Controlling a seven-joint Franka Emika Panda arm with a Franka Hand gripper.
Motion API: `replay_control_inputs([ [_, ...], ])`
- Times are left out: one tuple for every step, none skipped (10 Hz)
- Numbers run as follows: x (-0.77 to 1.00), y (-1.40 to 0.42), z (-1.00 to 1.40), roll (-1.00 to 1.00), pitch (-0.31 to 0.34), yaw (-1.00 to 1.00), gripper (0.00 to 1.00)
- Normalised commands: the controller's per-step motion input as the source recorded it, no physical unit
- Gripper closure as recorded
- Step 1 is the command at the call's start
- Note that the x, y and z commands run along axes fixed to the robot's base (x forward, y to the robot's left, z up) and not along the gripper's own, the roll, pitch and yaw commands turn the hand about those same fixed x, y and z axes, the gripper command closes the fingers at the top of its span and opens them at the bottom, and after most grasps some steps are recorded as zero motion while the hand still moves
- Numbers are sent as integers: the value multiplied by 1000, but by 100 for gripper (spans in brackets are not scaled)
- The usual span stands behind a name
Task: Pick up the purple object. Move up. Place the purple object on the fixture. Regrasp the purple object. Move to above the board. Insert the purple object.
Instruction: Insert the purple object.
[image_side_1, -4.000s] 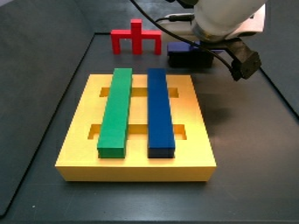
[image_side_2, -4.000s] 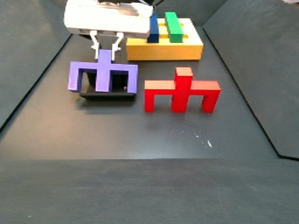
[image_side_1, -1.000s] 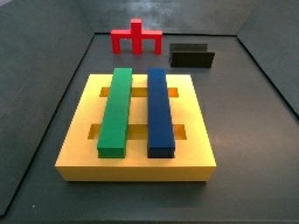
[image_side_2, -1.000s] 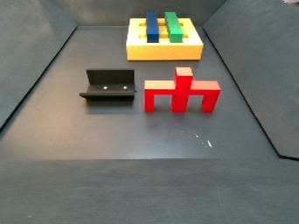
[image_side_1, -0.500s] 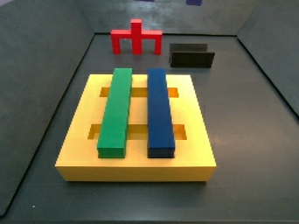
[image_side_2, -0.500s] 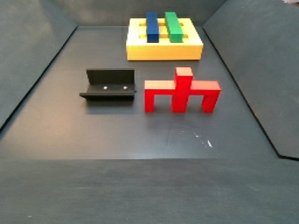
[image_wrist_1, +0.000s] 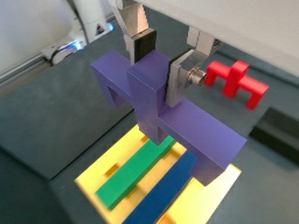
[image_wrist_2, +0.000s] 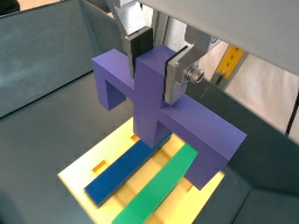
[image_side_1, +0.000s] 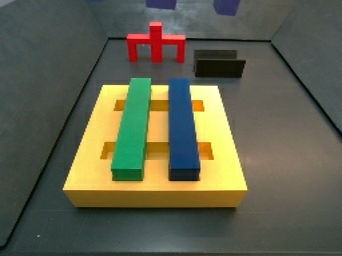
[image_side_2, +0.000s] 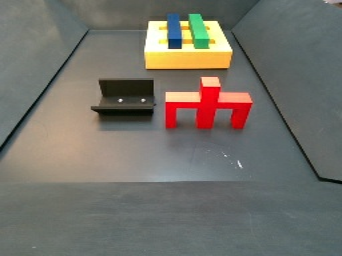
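In both wrist views my gripper (image_wrist_1: 163, 54) (image_wrist_2: 153, 54) is shut on the central post of the purple object (image_wrist_1: 176, 122) (image_wrist_2: 149, 105). The piece hangs high above the yellow board (image_wrist_1: 100, 164) (image_wrist_2: 98, 154), its crossbar lying across the green and blue bars. In a side view only purple tips (image_side_1: 227, 5) show at the upper edge, above the board (image_side_1: 94, 150). The gripper itself is outside both side views. The black fixture (image_side_1: 221, 65) (image_side_2: 123, 98) stands empty on the floor, apart from the board (image_side_2: 187, 60).
The red forked piece (image_side_1: 156, 43) (image_side_2: 207, 105) (image_wrist_1: 233, 79) stands upright beside the fixture. A green bar (image_side_1: 131, 125) and a blue bar (image_side_1: 183, 125) lie side by side along the board. Dark walls enclose the floor.
Four seconds ago the gripper stood at the purple object on the fixture. Both have since left the fixture, and purple tips have grown at the upper edge of a side view.
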Motion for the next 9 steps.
replay_control_inputs([
  [0,-546,-423,-244,54,271,100],
  [0,-540,-840,-79,0,283,100],
  [-51,-400,-1000,0,-67,263,100],
  [0,-240,-977,63,-117,237,100],
  [51,-14,-757,-3,-61,83,100],
  [111,-203,-740,206,-111,17,100],
  [89,-294,-791,227,-130,-120,100],
  [134,-311,-683,259,-154,-337,100],
  [169,-326,-666,237,-171,-349,100],
])
